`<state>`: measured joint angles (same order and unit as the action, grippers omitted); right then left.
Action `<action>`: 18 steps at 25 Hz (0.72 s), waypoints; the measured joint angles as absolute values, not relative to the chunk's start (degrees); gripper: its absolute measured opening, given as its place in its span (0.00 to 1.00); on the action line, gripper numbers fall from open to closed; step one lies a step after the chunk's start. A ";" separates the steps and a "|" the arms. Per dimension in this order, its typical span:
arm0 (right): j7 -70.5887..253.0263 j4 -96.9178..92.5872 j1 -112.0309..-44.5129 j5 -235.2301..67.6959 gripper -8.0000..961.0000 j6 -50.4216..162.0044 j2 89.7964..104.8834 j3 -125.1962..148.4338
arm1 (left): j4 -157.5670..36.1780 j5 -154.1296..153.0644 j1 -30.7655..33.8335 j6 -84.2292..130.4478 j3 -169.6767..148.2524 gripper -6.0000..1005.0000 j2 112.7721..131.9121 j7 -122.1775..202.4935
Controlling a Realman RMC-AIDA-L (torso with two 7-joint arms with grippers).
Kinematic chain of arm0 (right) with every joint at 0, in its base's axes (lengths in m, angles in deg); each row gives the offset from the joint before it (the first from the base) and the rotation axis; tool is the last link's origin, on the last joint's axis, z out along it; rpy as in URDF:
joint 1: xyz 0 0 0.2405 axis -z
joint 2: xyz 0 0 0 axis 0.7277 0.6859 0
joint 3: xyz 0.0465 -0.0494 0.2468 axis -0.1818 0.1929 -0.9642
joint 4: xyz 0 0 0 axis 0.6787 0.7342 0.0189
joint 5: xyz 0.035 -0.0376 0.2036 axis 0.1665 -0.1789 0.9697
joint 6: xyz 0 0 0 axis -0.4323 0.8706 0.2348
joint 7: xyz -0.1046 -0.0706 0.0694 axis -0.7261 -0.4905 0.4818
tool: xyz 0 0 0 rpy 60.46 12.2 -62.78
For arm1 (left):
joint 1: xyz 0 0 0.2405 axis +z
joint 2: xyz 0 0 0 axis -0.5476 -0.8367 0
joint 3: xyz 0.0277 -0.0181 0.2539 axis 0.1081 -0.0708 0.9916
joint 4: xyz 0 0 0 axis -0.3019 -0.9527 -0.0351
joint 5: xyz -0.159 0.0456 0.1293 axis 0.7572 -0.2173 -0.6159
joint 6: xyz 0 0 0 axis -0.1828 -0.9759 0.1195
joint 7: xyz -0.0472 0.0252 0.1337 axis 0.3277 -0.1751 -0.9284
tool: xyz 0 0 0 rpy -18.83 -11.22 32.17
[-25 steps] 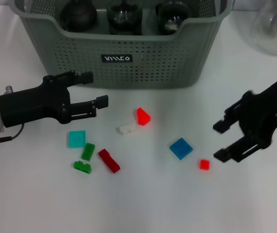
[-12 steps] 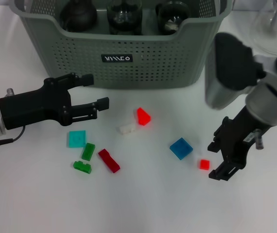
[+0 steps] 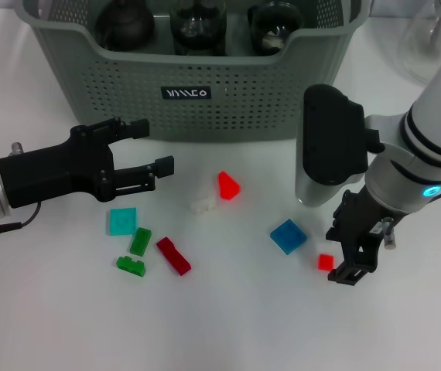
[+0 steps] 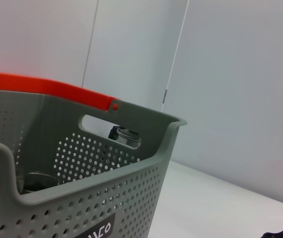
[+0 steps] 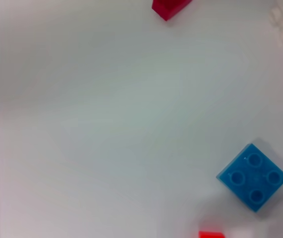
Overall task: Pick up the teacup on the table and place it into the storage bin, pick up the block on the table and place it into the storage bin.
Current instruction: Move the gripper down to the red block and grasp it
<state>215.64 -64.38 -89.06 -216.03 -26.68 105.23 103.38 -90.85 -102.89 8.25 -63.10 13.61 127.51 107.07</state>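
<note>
The grey-green storage bin (image 3: 228,108) stands at the back of the table, and its perforated wall (image 4: 82,163) fills the lower left of the left wrist view. Three dark round vessels that look like teacups (image 3: 197,23) stand inside it. Loose blocks lie in front of the bin. My right gripper (image 3: 344,255) points down, open, just right of a small red block (image 3: 326,262) (image 5: 211,234), beside a blue block (image 3: 288,236) (image 5: 252,177). Left of the blocks, my left gripper (image 3: 152,144) hovers open and holds nothing.
Other blocks lie on the table: a red wedge (image 3: 227,185), a white one (image 3: 201,205), a dark red one (image 3: 173,256), a teal square (image 3: 122,221) and two green ones (image 3: 140,241). A clear glass vessel (image 3: 437,39) stands at the back right.
My right arm has swung in over the table and turned its wrist downward, bringing its open gripper close to the small red block. The left arm has stayed put.
</note>
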 joint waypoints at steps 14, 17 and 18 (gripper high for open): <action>217.21 -64.32 -89.21 -216.12 0.61 -23.84 105.45 107.58 | -90.83 -102.89 8.33 -63.00 13.61 0.82 127.40 107.02; 217.68 -64.34 -89.10 -216.12 0.61 -23.14 105.48 108.70 | -90.82 -102.89 8.34 -62.57 13.61 0.82 127.47 106.98; 217.79 -64.34 -89.06 -216.12 0.61 -22.94 105.47 108.90 | -90.78 -102.89 8.33 -62.47 13.61 0.82 127.50 106.98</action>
